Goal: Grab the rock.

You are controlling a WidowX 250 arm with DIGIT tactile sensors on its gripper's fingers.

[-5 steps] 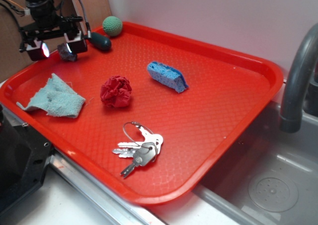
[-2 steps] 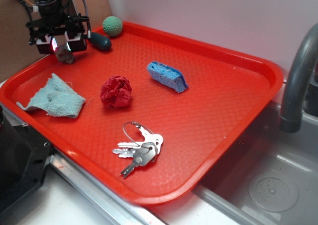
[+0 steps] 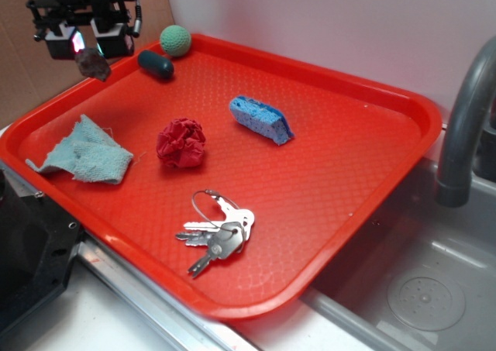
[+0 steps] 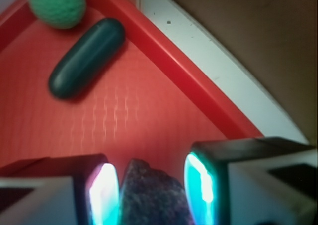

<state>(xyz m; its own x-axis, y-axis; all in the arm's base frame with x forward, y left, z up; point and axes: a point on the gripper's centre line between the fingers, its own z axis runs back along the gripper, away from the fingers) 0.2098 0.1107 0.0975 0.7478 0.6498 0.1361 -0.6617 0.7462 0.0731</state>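
A: Where is the rock now?

B: It hangs clear of the red tray, above the tray's far left corner, pinched between the two fingers of the gripper. In the wrist view it fills the gap between the glowing pads, and the tray floor lies below it.

A: How do you expect it to handle?

B: It looks hard and rigid, rough and lumpy, brownish-grey with a purple tint. I judge it dense for its size, so it should not crush or bend, but a lumpy face gives uneven contact and it could pivot or slip if the pads bear on a ridge.

A: And the best place to hold it?

B: Across its middle, where the two sides are broadest. As far as the wrist view shows, the pads sit on opposite flanks of it; its lower part is cut off by the frame, so I cannot tell how deep the hold is.

A: What lies around it?

B: Taking the tray as the landmark: the dark teal capsule lies near that same far left corner, with the green ball just beyond it at the far rim. A pale cloth lies by the left rim, a red cloth ball left of centre, a blue sponge around the middle, and keys toward the near rim.
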